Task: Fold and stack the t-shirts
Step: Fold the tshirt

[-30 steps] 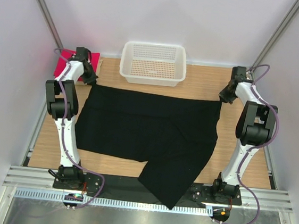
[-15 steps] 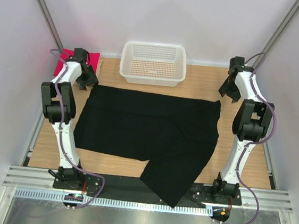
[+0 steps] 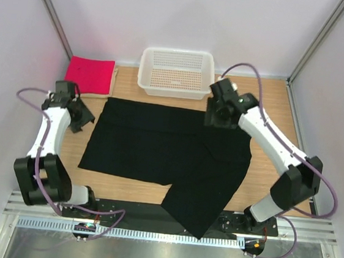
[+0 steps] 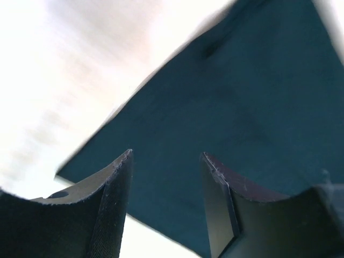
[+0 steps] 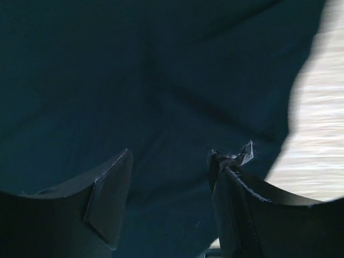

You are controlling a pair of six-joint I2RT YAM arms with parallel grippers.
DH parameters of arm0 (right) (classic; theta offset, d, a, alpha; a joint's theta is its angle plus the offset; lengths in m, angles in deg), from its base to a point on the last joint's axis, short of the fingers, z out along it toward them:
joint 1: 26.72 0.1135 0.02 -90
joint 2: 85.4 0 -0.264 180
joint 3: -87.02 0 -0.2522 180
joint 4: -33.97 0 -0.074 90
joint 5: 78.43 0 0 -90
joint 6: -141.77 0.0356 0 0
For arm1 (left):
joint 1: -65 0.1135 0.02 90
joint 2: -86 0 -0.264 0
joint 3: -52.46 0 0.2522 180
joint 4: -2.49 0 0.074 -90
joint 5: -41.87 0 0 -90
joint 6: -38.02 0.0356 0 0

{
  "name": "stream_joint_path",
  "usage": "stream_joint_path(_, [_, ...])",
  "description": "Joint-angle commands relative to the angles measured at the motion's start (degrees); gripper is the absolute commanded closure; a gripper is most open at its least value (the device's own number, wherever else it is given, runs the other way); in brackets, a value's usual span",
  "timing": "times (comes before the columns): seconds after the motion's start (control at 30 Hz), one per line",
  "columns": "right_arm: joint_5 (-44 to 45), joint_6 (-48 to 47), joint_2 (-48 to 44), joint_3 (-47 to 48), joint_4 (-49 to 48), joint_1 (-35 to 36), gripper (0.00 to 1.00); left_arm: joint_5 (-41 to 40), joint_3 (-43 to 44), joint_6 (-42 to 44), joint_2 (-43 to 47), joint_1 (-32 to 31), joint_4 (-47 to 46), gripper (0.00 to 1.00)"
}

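A large black t-shirt (image 3: 164, 143) lies spread flat on the wooden table (image 3: 266, 170), and one flap (image 3: 194, 208) hangs over the front edge. A bright pink-red t-shirt (image 3: 90, 75) lies folded at the back left corner. My left gripper (image 3: 82, 118) hovers at the black shirt's left edge, open and empty. In the left wrist view the left gripper (image 4: 166, 156) has the black t-shirt's (image 4: 242, 97) edge below it. My right gripper (image 3: 218, 116) hangs over the shirt's back right part, open. In the right wrist view the right gripper (image 5: 171, 155) has only the black t-shirt (image 5: 134, 80) beneath.
A white mesh basket (image 3: 176, 73) stands at the back middle, just behind the black shirt. Bare wood shows on the right side and along the near left. The enclosure's walls close in both sides.
Both grippers have opened and let go of the shirt's back corners. The left arm drew back toward the near left, uncovering the pink-red shirt. The right arm swung left over the black shirt.
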Motion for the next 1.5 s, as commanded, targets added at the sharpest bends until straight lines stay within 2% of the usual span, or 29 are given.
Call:
stream_joint_path(0.0, [-9.25, 0.01, -5.53, -7.09, -1.59, 7.99, 0.36, 4.18, -8.08, -5.78, 5.00, 4.08, 2.27, 0.46])
stream_joint_path(0.03, [-11.78, 0.54, -6.32, -9.71, -2.12, 11.49, 0.36, 5.41, -11.31, -6.40, 7.10, 5.83, 2.97, 0.47])
stream_joint_path(0.13, [-15.84, 0.89, -9.22, -14.72, -4.31, 15.64, 0.36, 5.42, -16.59, -8.86, 9.66, 8.38, 4.65, 0.48])
stream_joint_path(0.23, [-18.40, 0.98, -12.39, -19.12, -6.51, 16.62, 0.36, 6.21, -20.48, -10.96, 11.24, 10.15, 3.25, 0.51])
stream_joint_path(0.33, [-21.03, 0.63, -14.24, -21.68, -6.78, 16.71, 0.36, 4.56, -24.43, -13.60, 12.12, 11.47, 2.28, 0.47])
stream_joint_path(0.4, [-21.74, 0.37, -15.55, -22.30, -6.43, 16.88, 0.36, 4.28, -24.97, -15.01, 12.48, 12.35, 2.45, 0.41])
stream_joint_path(0.47, [-22.09, -0.16, -16.78, -23.18, -6.52, 16.89, 0.36, 3.67, -26.28, -16.95, 12.66, 13.57, 2.10, 0.39])
stream_joint_path(0.63, [-22.18, -0.69, -19.25, -23.62, -5.47, 16.97, 0.36, 4.11, -28.04, -19.23, 11.08, 17.62, -0.10, 0.45])
stream_joint_path(0.8, [-23.50, -1.13, -20.66, -25.11, -4.85, 17.06, 0.36, -0.63, -28.74, -21.61, 11.25, 18.50, 1.57, 0.44])
stream_joint_path(1.13, [-23.50, -0.25, -19.07, -25.65, -4.15, 20.14, 0.36, -3.72, -30.59, -23.81, 6.07, 18.59, 0.08, 0.47])
stream_joint_path(1.37, [-23.15, -1.56, -16.79, -25.03, -2.22, 25.14, 0.36, -3.81, -30.94, -22.67, 2.99, 18.59, -3.08, 0.61])
stream_joint_path(1.47, [-23.58, -2.09, -16.61, -25.56, -2.21, 29.97, 0.36, -3.02, -31.21, -21.79, 2.64, 18.59, -5.45, 0.73])
